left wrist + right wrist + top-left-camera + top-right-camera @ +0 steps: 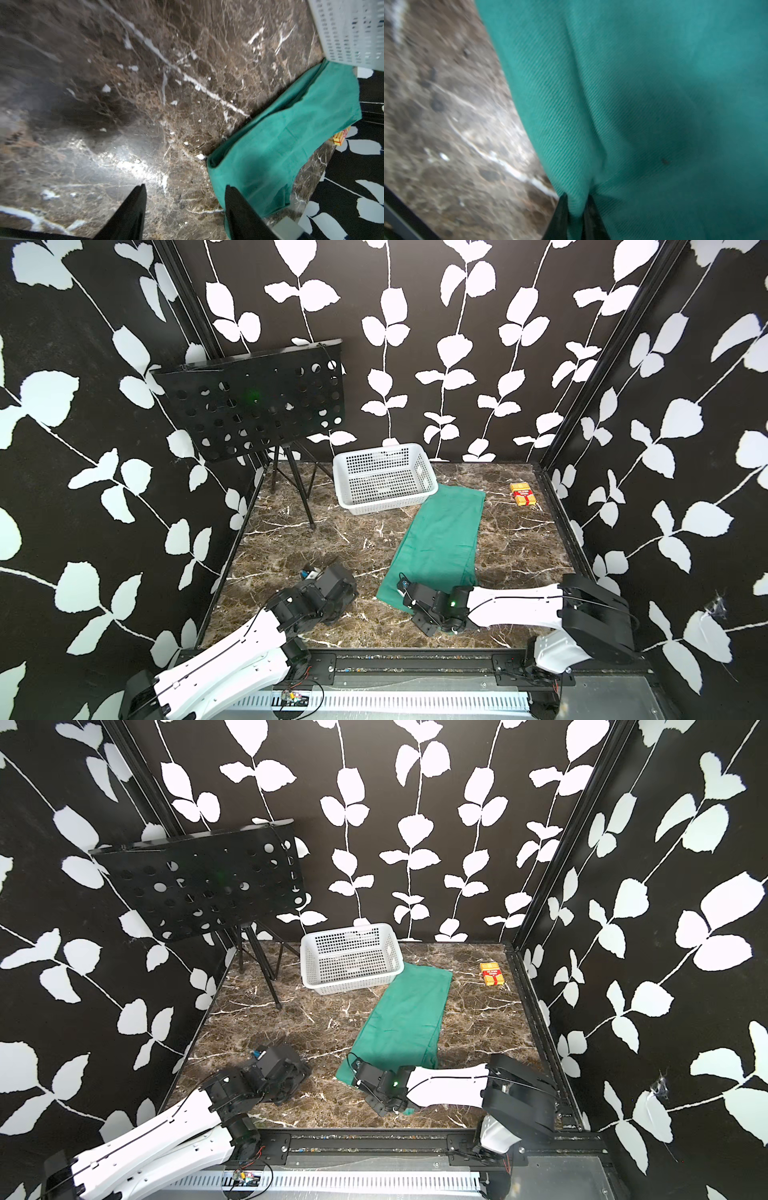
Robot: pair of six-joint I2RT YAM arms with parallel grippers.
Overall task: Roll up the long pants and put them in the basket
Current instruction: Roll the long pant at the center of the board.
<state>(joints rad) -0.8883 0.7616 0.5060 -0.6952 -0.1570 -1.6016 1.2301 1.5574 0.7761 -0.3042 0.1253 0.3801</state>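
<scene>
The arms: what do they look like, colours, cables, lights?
The left arm and right arm have white shells, black joints and thin black cables. A green light glows at the right wrist. The left tool and right tool have tapered black fingers.

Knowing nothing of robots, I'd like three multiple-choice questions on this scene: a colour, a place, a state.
1. The perforated plastic basket is: A white, B blue, C red.
2. The small yellow-and-red box lies: A inside the basket, B atop the basket's rim, C on the brown marble table.
3. The right arm's fingers are: A spread wide, B pinching the teal cloth pants, C gripping the box.
Answers: A, its mesh walls look white; C, it rests on bare marble; B, a cloth fold sits between them.
</scene>
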